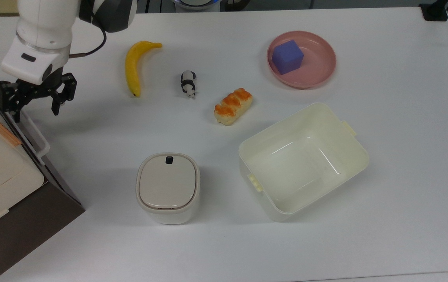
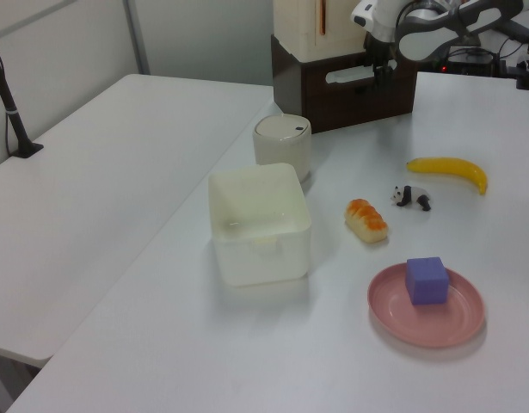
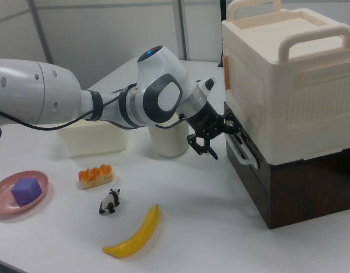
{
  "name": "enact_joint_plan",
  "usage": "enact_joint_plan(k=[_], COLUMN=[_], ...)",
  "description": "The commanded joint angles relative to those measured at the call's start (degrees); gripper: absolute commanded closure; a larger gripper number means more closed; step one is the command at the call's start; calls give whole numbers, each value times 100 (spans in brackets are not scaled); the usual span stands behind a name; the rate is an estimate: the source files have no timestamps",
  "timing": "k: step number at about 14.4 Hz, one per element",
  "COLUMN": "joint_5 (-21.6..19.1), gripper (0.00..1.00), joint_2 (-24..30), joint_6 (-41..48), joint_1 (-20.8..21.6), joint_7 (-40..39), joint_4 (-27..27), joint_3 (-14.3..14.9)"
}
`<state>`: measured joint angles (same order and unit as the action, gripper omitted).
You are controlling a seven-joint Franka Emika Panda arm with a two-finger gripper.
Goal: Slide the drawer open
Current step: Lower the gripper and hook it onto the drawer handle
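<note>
Gripper fingers apart at the drawer's white handle, open bench toward 3 o'clock in the top view.

the tool hangs at the white handle of the drawer, whose dark front looks flush. nearer the camera than the tool, the counter carries a lidded bin, a banana and a toy panda.

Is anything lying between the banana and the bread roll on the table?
Yes. In the top view a small panda figurine stands on the table between the banana and the bread roll, touching neither.
</note>
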<state>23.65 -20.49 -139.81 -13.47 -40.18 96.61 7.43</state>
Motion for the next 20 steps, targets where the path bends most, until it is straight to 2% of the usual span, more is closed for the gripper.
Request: enact_joint_plan(k=[1, 6, 8, 12, 17, 20], joint_5=[236, 245, 245, 297, 298, 298], gripper=[22, 47, 66, 90, 98, 98], joint_2=[-95, -104, -183, -227, -218, -131], joint_6=[-161, -161, -161, -178, -187, -187], joint_1=[20, 28, 37, 28, 28, 46], joint_7=[-33, -148, -148, -157, -148, -139], joint_4=[-143, -143, -160, -169, -169, -108], joint_3=[57, 57, 48, 57, 48, 31])
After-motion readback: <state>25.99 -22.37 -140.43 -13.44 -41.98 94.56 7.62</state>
